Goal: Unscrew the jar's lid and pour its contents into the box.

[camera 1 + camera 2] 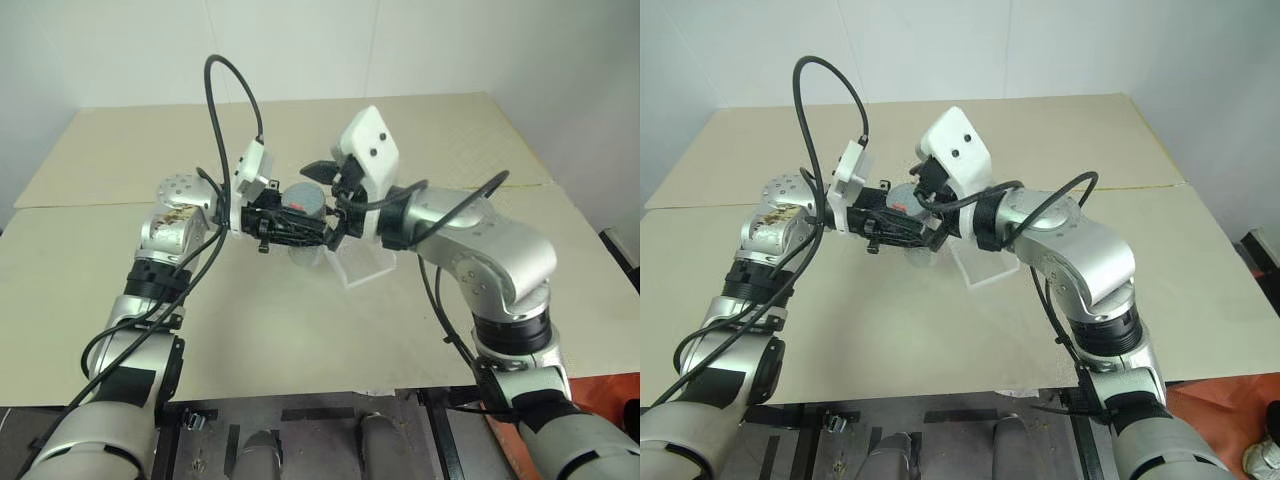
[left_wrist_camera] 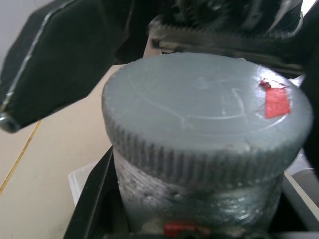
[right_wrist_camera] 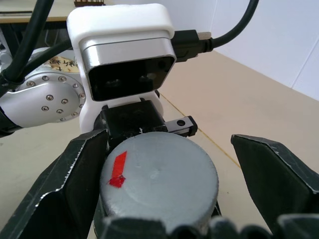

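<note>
The right gripper [image 3: 164, 199] stands wide, one finger [image 3: 65, 194] close against the lid [image 3: 159, 179], the other well apart from it. The left gripper [image 1: 290, 228] is clamped on the jar [image 2: 199, 199] below the lid, holding it raised above the table [image 1: 300, 330], just left of the box [image 1: 365, 265]. The lid looks stiff, with a ribbed rim that should give the fingers purchase; that rim, not the smooth flat top with its red tape mark [image 2: 276, 102], is the place to close on. The jar seems light and rigid, its body glossy and perhaps slippery, so a twist may turn it in the left grip. Around the jar both wrists crowd in, leaving little room to turn; beyond the box the table lies open.
</note>
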{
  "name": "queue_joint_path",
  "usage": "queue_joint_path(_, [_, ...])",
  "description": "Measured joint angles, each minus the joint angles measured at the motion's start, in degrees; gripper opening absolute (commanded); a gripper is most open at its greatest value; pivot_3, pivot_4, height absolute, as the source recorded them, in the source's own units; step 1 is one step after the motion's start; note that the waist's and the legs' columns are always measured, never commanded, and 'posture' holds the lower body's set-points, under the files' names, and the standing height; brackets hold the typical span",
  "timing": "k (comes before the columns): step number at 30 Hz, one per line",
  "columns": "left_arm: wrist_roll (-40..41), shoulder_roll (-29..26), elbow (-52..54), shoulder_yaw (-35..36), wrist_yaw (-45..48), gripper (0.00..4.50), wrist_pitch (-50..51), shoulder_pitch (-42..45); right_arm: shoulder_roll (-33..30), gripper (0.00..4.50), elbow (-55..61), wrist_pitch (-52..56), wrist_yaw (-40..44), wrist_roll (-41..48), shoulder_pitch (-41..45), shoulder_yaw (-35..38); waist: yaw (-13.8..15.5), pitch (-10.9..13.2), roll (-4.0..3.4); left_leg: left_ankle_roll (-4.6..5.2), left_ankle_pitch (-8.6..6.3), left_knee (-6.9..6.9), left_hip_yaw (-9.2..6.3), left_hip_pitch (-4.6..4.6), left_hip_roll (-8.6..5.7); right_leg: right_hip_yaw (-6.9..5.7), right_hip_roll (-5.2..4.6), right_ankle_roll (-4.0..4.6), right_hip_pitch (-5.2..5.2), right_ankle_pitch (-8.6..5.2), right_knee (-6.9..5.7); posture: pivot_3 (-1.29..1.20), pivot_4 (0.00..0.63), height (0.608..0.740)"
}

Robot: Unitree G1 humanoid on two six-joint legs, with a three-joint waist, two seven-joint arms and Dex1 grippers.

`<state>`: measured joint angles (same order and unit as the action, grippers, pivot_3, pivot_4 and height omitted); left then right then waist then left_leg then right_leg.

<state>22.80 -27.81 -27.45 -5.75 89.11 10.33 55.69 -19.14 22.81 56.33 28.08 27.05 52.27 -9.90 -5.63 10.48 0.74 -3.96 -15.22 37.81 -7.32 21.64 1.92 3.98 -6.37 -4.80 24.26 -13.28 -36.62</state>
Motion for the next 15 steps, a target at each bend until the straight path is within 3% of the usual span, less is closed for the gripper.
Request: queue_joint_path(15, [1.14, -3.61, 5.26, 1.94, -1.31, 2.02, 4.76, -3.46, -4.01, 4.47, -2.04, -3.20, 5.32, 3.05, -0.17, 0.24, -0.14, 0.00, -0.01, 0.02, -0.01, -0.01, 0.00, -0.02, 0.01, 0.00, 0.00, 0.00, -0.01, 0.00, 0.00, 0.00, 0.150, 0.740])
